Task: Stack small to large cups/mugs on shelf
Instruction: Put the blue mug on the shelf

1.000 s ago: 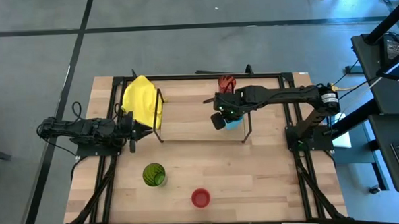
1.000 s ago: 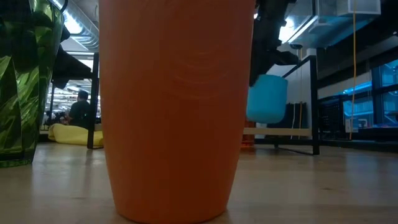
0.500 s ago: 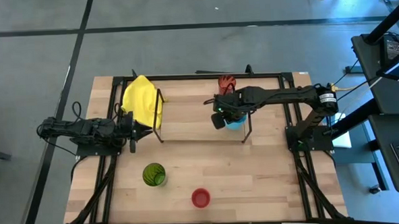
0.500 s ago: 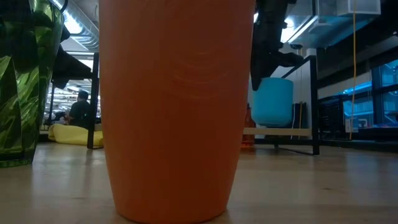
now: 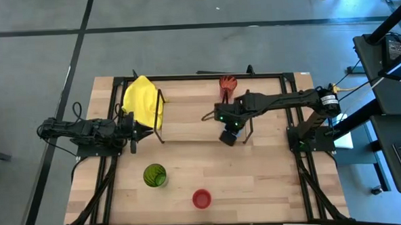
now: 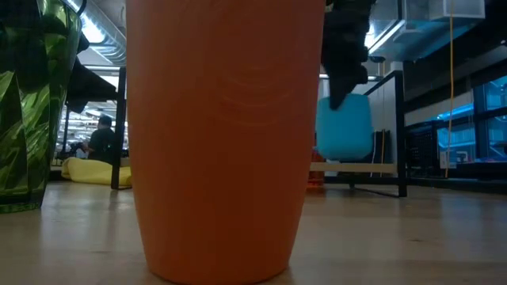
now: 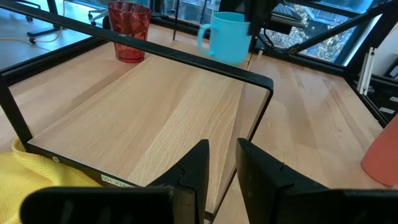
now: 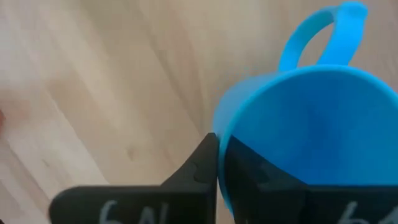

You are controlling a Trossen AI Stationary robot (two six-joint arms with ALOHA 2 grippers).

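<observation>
My right gripper [image 5: 228, 136] hangs over the right end of the shelf [image 5: 194, 116], shut on the light blue mug [image 6: 344, 127], which also shows in the left wrist view [image 7: 227, 37]. The orange-red tumbler [image 5: 228, 83] stands on the table behind the shelf's right end. On the table in front of the shelf stand the green tumbler [image 5: 154, 175] and the short red cup [image 5: 201, 198]. My left gripper [image 7: 222, 165] waits at the shelf's left end, open, with nothing between its fingers. My right gripper pinches the mug's rim [image 8: 219, 134] about a quarter turn round from the handle [image 8: 323, 31]. One finger [image 8: 252, 177] is inside the mug and one [image 8: 196, 165] is outside. The fingers come from above, pointing down. The mug hangs below them, mouth up, just clear of the shelf board.
A yellow cloth [image 5: 144, 101] lies beside the shelf's left end, close to my left gripper. Black wire frames [image 5: 247, 127] stand at both ends of the shelf. The red cup fills the middle of the low view [image 6: 226, 134].
My right gripper has moved a little toward the table's near edge with the mug and has rolled about its own axis, turning the mug with it. The mug stays just above the shelf's right end.
</observation>
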